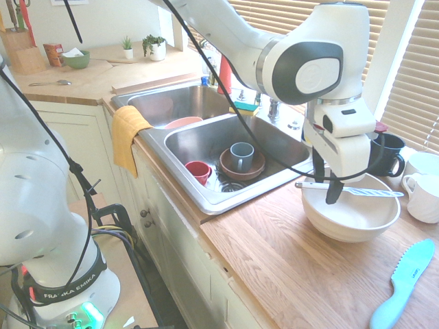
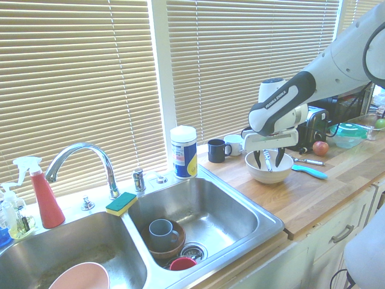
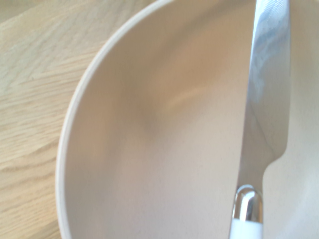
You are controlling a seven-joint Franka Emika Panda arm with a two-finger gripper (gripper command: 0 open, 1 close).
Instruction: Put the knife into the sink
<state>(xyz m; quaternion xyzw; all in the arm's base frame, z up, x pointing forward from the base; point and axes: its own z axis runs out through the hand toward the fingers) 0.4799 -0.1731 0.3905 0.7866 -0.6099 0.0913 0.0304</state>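
Knife first: the slim silvery metal table knife with a pale handle (image 1: 348,190) lies level across the rim of a wide white ceramic bowl (image 1: 351,218) on the wooden countertop (image 1: 288,260), to the right of the sink in the first exterior view. Its handle end pokes out over the bowl's left rim, and its ridged blade reaches toward the right rim. The white arm's two-finger gripper (image 1: 326,184) points almost straight down over the handle end, its dark fingers (image 1: 335,189) standing apart on either side of the knife, not clamped on it; whether they touch the handle cannot be told.

In the wrist view the blade (image 3: 266,94) runs across the bowl's pale hollow (image 3: 164,149), with the wood grain beyond the rim.

Left of the bowl sits the large stainless-steel double-basin sink (image 1: 206,147) with its curved chrome faucet (image 2: 84,159). Its near basin holds a grey mug (image 1: 241,156) in a brown dish (image 1: 241,168) and a small red cup (image 1: 199,171). A wide teal-blue plastic knife (image 1: 406,282) lies on the counter nearer the camera, well apart from the bowl. A dark mug (image 1: 385,153) stands just beyond the bowl.
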